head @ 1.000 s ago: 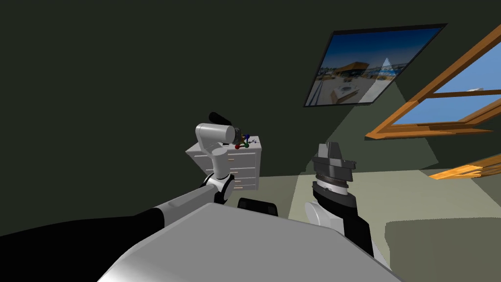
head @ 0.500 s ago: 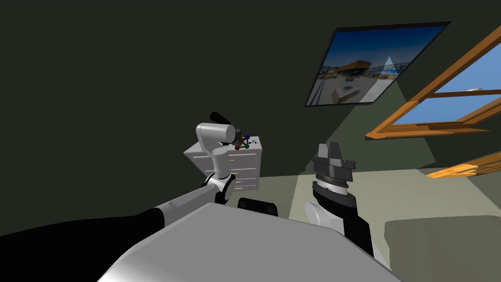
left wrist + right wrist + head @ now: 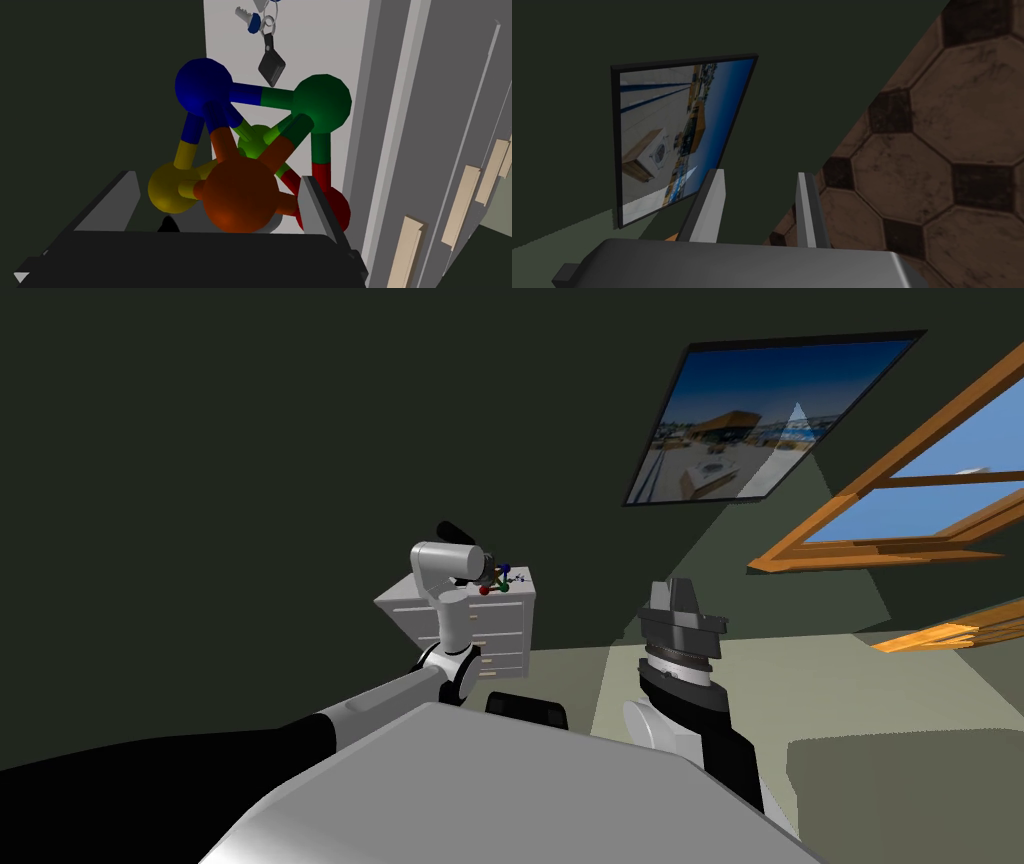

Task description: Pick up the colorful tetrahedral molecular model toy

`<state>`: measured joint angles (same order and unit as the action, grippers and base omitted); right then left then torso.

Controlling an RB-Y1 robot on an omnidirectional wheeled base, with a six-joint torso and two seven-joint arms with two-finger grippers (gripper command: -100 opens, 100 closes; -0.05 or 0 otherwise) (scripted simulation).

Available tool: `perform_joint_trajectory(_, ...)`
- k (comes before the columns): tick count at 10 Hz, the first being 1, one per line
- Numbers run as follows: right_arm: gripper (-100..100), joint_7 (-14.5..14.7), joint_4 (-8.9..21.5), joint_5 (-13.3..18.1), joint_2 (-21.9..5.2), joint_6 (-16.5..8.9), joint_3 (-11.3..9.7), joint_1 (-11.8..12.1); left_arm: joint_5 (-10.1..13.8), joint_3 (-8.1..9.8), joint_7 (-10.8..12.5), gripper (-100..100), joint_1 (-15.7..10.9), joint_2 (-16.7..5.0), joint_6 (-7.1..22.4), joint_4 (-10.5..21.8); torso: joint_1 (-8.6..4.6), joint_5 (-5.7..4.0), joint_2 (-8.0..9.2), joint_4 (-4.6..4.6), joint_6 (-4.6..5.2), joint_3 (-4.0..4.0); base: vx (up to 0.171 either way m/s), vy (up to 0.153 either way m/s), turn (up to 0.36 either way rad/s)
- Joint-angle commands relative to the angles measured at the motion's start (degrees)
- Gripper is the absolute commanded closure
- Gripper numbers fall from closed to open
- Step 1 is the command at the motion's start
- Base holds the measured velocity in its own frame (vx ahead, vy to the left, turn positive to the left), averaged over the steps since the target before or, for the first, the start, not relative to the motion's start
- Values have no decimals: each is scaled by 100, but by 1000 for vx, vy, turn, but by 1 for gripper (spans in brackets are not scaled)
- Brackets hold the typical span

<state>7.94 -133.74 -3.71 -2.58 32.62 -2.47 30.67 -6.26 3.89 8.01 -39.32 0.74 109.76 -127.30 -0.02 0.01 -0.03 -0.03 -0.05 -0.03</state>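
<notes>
The molecular model [image 3: 240, 165] is a cluster of blue, green, yellow, orange and red balls joined by coloured rods. It stands on the top of a light grey dresser [image 3: 325, 55], near its edge. My left gripper [image 3: 216, 177] is open, one finger on each side of the model's near orange ball. The right finger [image 3: 312, 205] lies against the red ball, and the left finger [image 3: 120, 195] stands just clear of the yellow ball. In the head view the model [image 3: 497, 581] sits at the tip of my left gripper [image 3: 486, 572]. My right gripper [image 3: 683, 586] is raised at my right side, away from the dresser, its fingers [image 3: 807, 200] slightly apart and holding nothing.
A key ring with a dark fob [image 3: 267, 47] lies on the dresser top just beyond the model. The dresser [image 3: 500, 633] has drawers with pale handles and stands against a dark wall. A framed picture [image 3: 760, 418] and a wooden-framed window [image 3: 900, 508] are on the right.
My left arm's wrist end has shifted a little to the right. The model and my right arm have not moved.
</notes>
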Motion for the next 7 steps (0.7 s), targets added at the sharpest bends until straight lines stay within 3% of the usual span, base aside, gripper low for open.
perform_joint_trajectory(1,0,0,0,0,0,0,0,0,0,0,0,100,0,0,0,0,0,0,0,0,0,0,0,0,0)
perform_joint_trajectory(5,0,0,0,0,0,0,0,0,0,0,0,100,5,1,7,3,-1,-1,7,6,0,6,0,0,0)
perform_joint_trajectory(6,0,0,0,0,0,0,0,0,0,0,0,0,5,1,7,3,-2,-2,8,7,0,7,0,0,0)
perform_joint_trajectory(7,0,0,0,0,0,0,0,0,-25,-23,6,100,-44,3,198,-151,-2,-2,9,7,0,8,-13,0,1)
